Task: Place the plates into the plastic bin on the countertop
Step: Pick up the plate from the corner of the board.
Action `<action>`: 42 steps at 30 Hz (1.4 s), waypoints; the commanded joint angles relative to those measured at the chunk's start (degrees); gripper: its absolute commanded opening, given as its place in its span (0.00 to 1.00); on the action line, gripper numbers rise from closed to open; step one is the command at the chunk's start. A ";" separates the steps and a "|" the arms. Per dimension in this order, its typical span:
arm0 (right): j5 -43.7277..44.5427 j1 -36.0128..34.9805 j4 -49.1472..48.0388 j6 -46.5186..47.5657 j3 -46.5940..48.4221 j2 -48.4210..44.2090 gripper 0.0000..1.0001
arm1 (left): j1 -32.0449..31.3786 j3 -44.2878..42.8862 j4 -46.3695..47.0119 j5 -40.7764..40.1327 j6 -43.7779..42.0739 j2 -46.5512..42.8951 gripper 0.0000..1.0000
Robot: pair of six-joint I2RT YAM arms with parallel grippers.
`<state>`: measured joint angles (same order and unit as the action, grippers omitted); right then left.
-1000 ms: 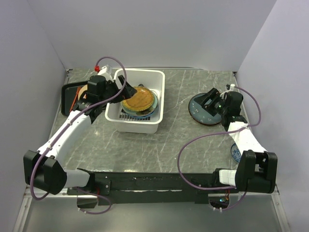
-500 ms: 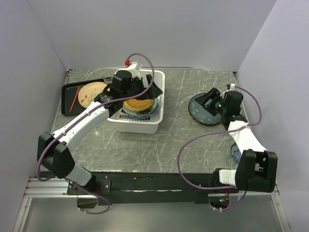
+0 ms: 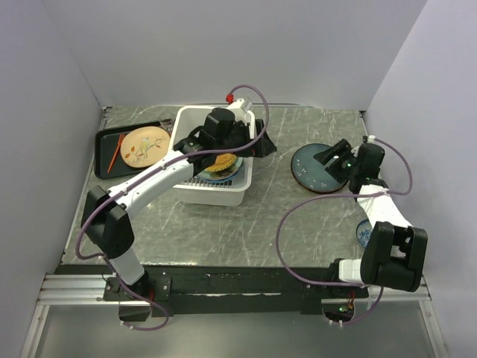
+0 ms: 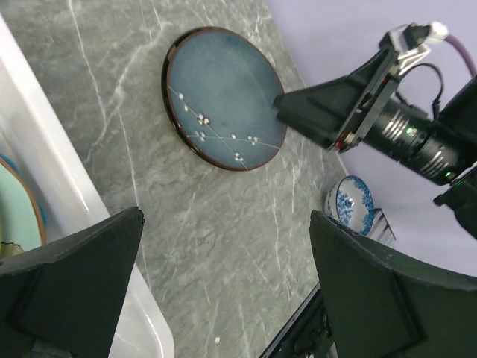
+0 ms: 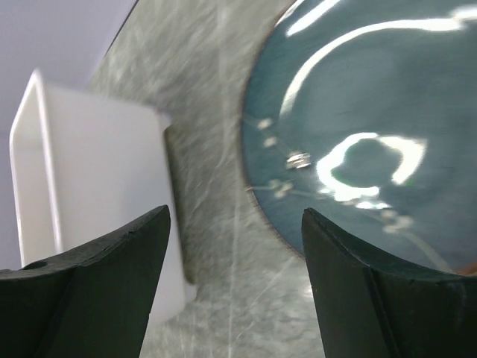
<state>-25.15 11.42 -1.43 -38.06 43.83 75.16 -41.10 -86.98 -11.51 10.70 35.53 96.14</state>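
The white plastic bin (image 3: 195, 188) stands on the grey-green countertop (image 3: 246, 224) and holds a stack of plates. The yellow woven-look plate (image 3: 221, 162) lies on top of a teal one (image 4: 13, 216). My left gripper (image 3: 258, 144) is open and empty, just over the bin's right rim (image 4: 52, 168). The large dark teal plate (image 3: 309, 173) lies flat on the countertop to the right, and it shows in the left wrist view (image 4: 223, 97). My right gripper (image 3: 330, 157) is open and empty, low over that plate's right part (image 5: 373, 134). A tan plate (image 3: 144, 145) rests on the black tray.
The black tray (image 3: 104, 142) at the back left also carries an orange stick (image 3: 113, 153). A small blue-and-white dish (image 3: 363, 236) sits at the right edge near the right arm's base. Walls close in the left, back and right sides.
My left arm swung right from the tray side, across the bin, to the bin's right rim. The yellow plate now lies flat in the bin. My right gripper drew back slightly to the right.
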 commanded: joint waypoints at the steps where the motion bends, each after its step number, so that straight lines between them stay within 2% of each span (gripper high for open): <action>1: 0.80 5.70 -1.03 -0.52 -1.55 -0.45 0.78 | -0.56 -2.49 0.87 0.81 -0.81 0.72 0.98; 15: 3.26 14.76 -2.43 -0.52 -6.56 -0.71 0.77 | -3.11 -3.63 1.23 2.84 -0.55 3.62 0.98; 21: 2.56 16.53 -4.28 -1.14 -8.24 1.13 0.72 | -3.37 -2.58 2.28 3.45 -0.11 3.62 0.98; 25: -0.42 16.97 -7.08 -2.19 -9.03 4.81 0.65 | -3.37 -1.53 3.16 3.71 0.42 3.71 0.98; 26: -1.21 17.06 -7.62 -2.45 -9.03 5.26 0.58 | -3.37 -1.61 3.07 3.80 0.33 3.71 0.98; 28: -2.36 17.06 -8.49 -2.98 -9.12 6.40 0.51 | -3.37 -1.88 2.63 3.89 0.16 3.88 0.98; 37: -1.92 17.14 -8.94 -2.89 -9.03 7.90 0.49 | -3.37 -1.09 2.37 3.28 -0.11 3.27 0.98; 39: -2.19 17.14 -9.29 -3.07 -9.12 8.25 0.39 | -3.37 -0.82 2.45 3.10 -0.02 3.18 0.98; 40: -2.19 17.14 -9.38 -3.07 -9.12 8.43 0.30 | -3.37 -0.74 2.37 3.19 -0.11 3.27 0.98; 42: -2.10 17.23 -9.38 -3.07 -9.03 8.95 0.24 | -3.37 -0.74 2.02 3.10 -0.11 3.35 0.98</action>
<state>-26.44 28.27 -7.79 -40.93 35.07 83.33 -44.34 -87.72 -10.98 13.28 35.62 100.14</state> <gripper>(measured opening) 0.301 0.981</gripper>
